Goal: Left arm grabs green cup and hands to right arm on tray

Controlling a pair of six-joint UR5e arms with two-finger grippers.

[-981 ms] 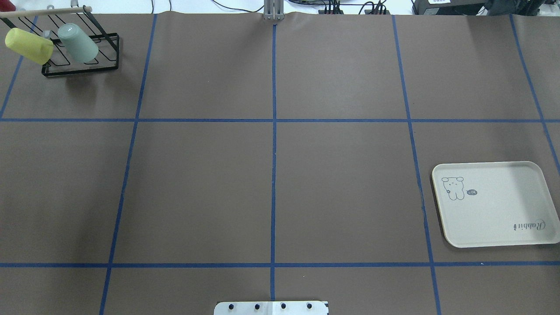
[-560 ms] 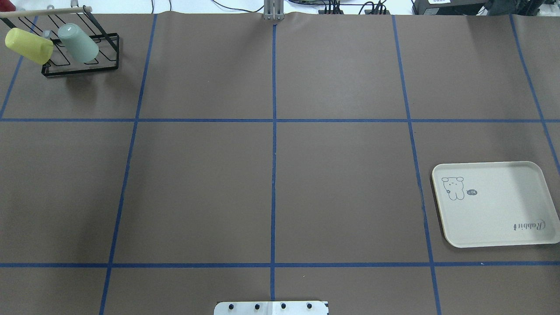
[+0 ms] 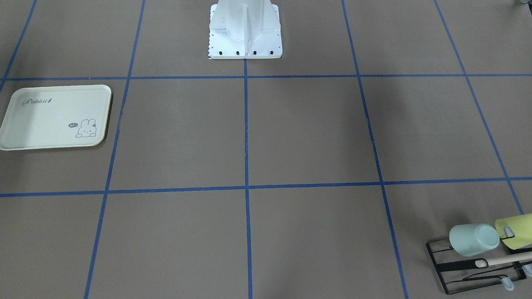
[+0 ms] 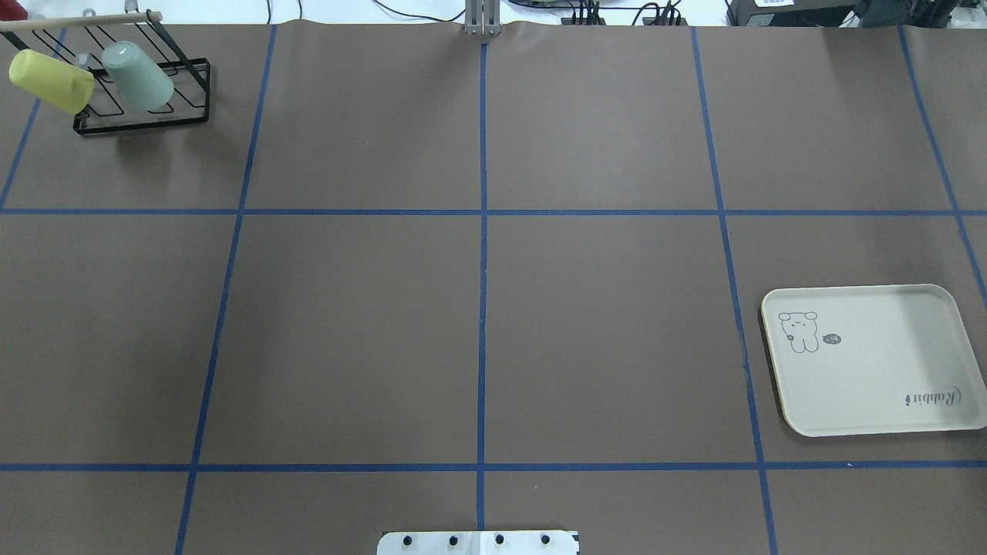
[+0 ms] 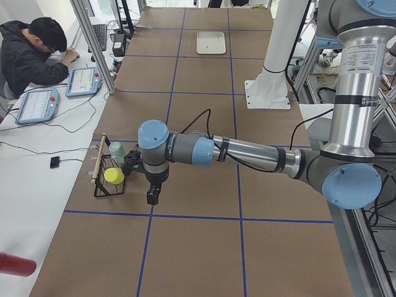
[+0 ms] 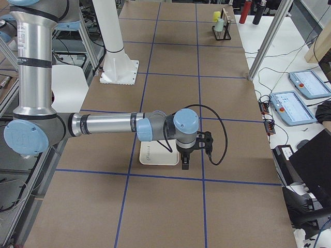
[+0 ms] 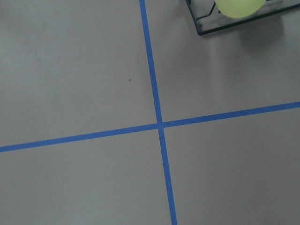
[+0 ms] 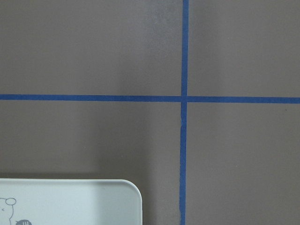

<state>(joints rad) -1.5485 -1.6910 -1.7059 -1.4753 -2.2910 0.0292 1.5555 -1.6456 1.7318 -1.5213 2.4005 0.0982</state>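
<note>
The right arm (image 6: 106,124) stretches over the desk (image 6: 170,82), gripper (image 6: 185,166) pointing down near the tray (image 6: 151,154); a rack (image 6: 223,35) occupies the far corner.

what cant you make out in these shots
Left gripper: only in the exterior left view, too small to tell open or shut.
Right gripper: same, exterior right view only.
Yellow-green cup: cut off by the front-facing view's right edge.
Tray: right wrist view shows one corner only.

A robotics lab: tape-gridded table (image 4: 347,308), teach pendants (image 5: 83,81), seated operator (image 5: 28,55).
</note>
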